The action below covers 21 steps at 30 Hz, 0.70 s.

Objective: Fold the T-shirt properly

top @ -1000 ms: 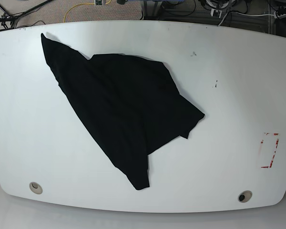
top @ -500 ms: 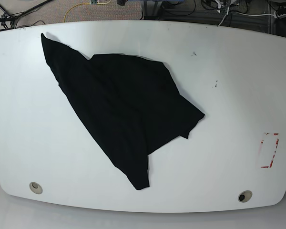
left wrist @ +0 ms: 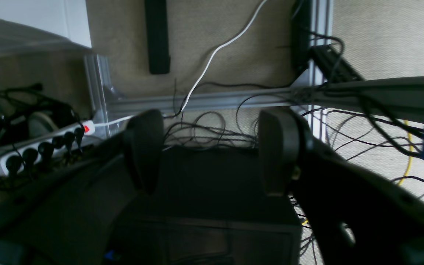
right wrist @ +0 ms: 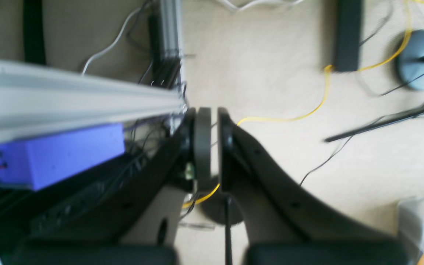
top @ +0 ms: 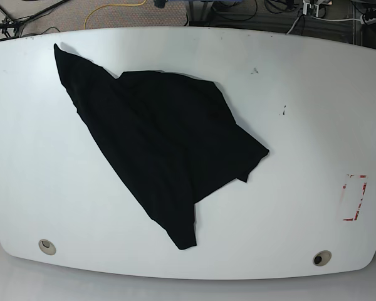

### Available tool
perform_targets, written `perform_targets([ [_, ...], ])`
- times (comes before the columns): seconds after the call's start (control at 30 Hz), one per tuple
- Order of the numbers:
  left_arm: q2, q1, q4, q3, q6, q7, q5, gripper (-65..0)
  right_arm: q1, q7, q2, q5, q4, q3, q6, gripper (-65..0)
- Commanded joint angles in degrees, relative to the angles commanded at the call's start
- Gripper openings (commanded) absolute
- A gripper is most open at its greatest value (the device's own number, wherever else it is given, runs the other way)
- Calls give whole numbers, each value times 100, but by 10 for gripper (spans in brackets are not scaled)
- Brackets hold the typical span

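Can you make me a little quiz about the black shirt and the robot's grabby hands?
1. True or false: the T-shirt lies neatly folded on the table.
2. Which end effector is open? A) left end effector B) right end effector
3. Fill in: in the base view, no robot arm is over the ____.

Key:
1. False; it lies crumpled and skewed.
2. A; its fingers stand wide apart, and the right one's are nearly together.
3. table

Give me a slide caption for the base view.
Crumpled black T-shirt lying unfolded on the white table, no arms in view.
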Motion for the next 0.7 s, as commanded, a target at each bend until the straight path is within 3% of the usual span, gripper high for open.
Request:
perform_targets([
  [0.4,14,544,956,-195,109,-41,22,-276,-301,-28,11,-19,599,165,93,-623],
  [0.7,-39,786,1811,-628,96,30,-105,-275,-572,-405,-234,-60,1799,135,82,-627],
])
